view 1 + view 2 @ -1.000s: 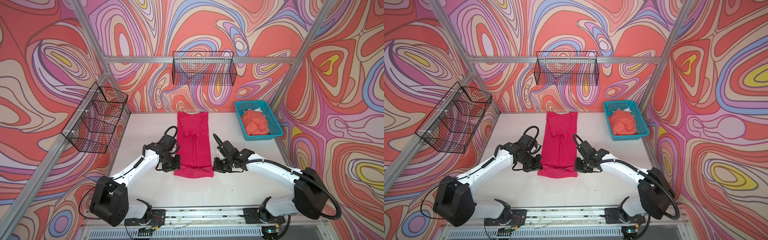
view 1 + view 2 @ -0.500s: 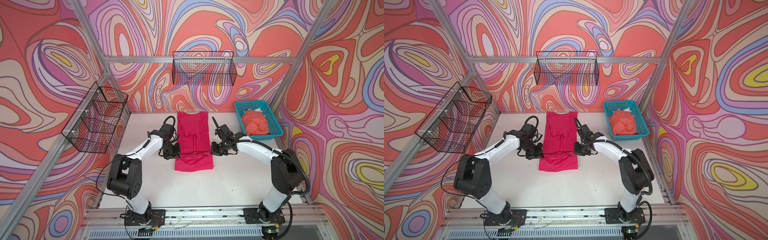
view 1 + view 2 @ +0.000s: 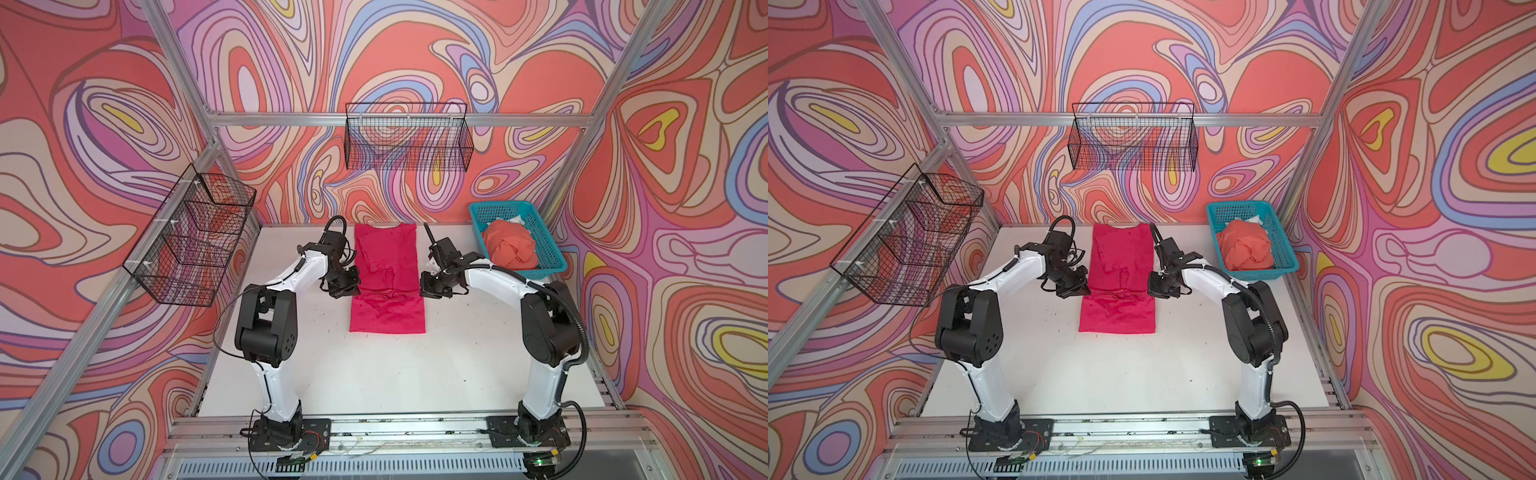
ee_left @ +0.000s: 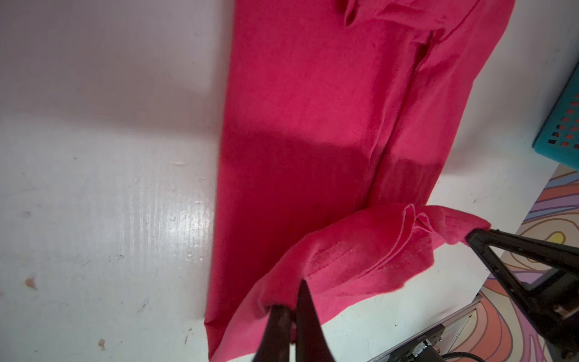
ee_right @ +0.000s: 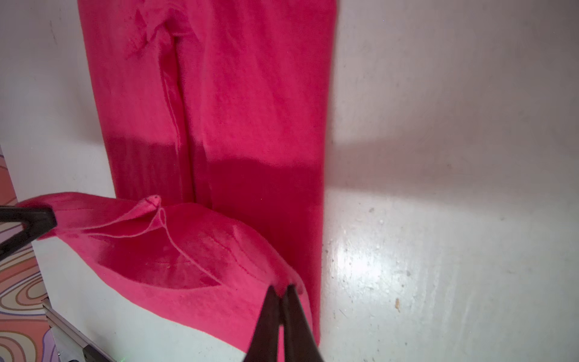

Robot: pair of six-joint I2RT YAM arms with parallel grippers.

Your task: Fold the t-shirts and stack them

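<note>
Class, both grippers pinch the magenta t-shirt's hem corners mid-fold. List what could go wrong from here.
1. The left gripper and right gripper hold only small corners of the magenta t-shirt; either may slip out.
2. The hem sags and puckers between them, so the fold may land creased.

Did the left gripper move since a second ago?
Yes. The left gripper, shut on the pink t-shirt hem, has moved away from the front rail, toward the back of the table where the teal basket sits.

White-shelled arms (image 3: 300, 270), black joint housings (image 3: 266, 328), looping black cables (image 3: 582, 328), slim dark claws (image 4: 286, 308)
</note>
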